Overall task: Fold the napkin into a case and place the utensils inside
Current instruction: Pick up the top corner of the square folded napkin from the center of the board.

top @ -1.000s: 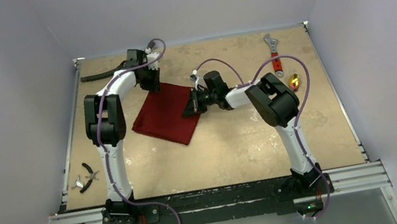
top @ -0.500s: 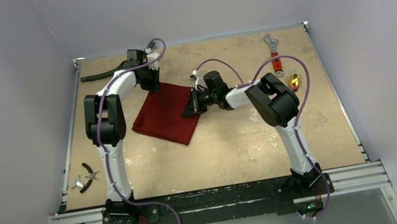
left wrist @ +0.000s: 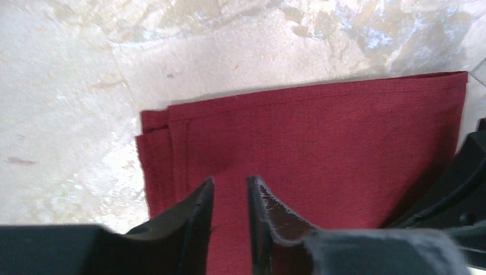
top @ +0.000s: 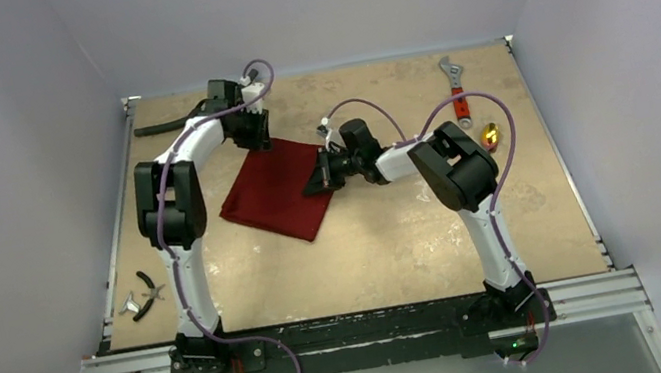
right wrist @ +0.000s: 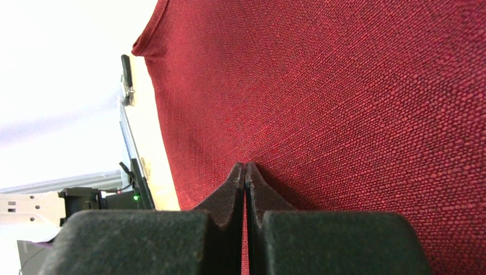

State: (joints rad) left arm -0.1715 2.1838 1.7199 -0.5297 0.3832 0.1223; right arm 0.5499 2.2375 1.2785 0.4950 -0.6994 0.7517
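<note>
**Folded maroon napkin (top: 275,196), mid-frame**

Lower left: one pair of pliers (top: 147,295). Upper left: one black hose (top: 157,128). Over the cloth's top corner, left gripper (left wrist: 230,180), jaws a slit apart, grasping nothing. One woven napkin, layered, near-square, set cornerwise. At its right corner, right gripper (right wrist: 245,165), clenched, tips against cloth. Right: one red-handled wrench (top: 457,89), one shiny gold utensil (top: 490,133).

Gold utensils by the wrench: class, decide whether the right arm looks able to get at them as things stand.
Probably yes: the utensils lie on open table beside that arm's elbow, partly under it. The right gripper, shut at the napkin, must swing back.
</note>
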